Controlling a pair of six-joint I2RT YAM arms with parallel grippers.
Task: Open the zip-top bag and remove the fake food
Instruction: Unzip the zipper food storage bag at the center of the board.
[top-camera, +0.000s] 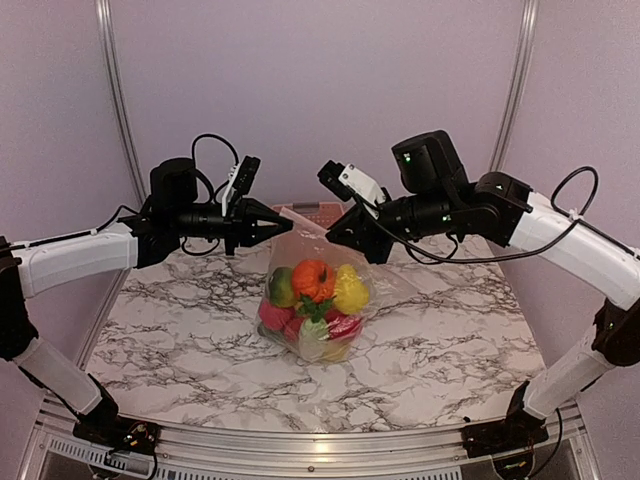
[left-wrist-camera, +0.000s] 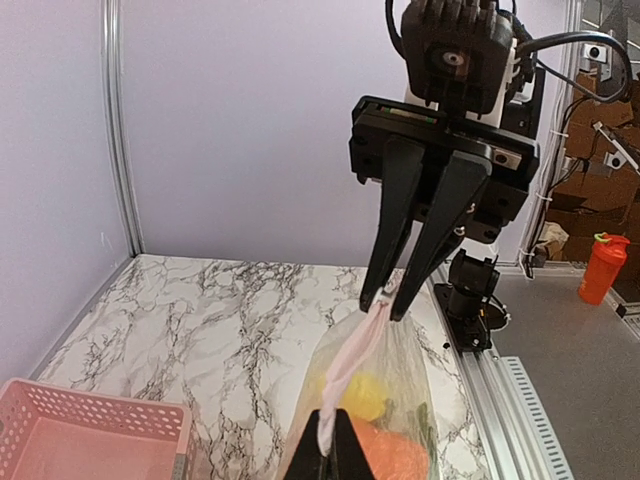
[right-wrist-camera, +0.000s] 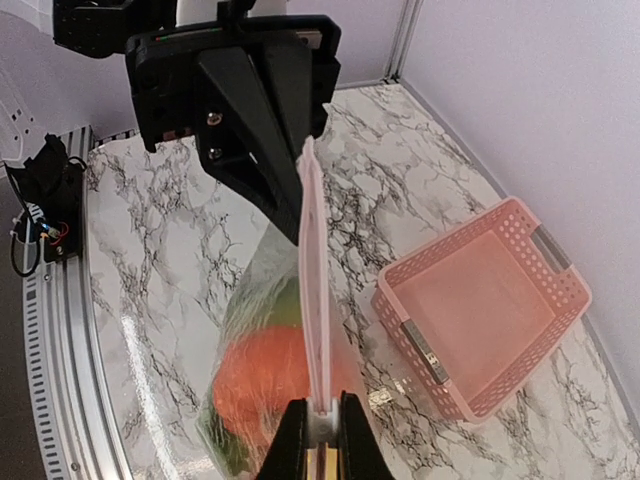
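The zip-top bag (top-camera: 312, 300) hangs upright at the table's middle, its pink zip strip (right-wrist-camera: 317, 290) stretched taut between both grippers. My left gripper (top-camera: 284, 224) is shut on the strip's left end; it also shows in the left wrist view (left-wrist-camera: 329, 440). My right gripper (top-camera: 333, 229) is shut partway along the strip, also seen in the right wrist view (right-wrist-camera: 322, 425). The fake food (top-camera: 318, 298) sits inside the bag: an orange piece (top-camera: 314, 279), a yellow one (top-camera: 349, 289), green and red ones. The strip looks closed.
A pink slotted basket (right-wrist-camera: 483, 307) stands at the back of the marble table (top-camera: 160, 330), just behind the bag, partly hidden in the top view (top-camera: 310, 212). Purple walls enclose the back and sides. Aluminium rails run along the near edge.
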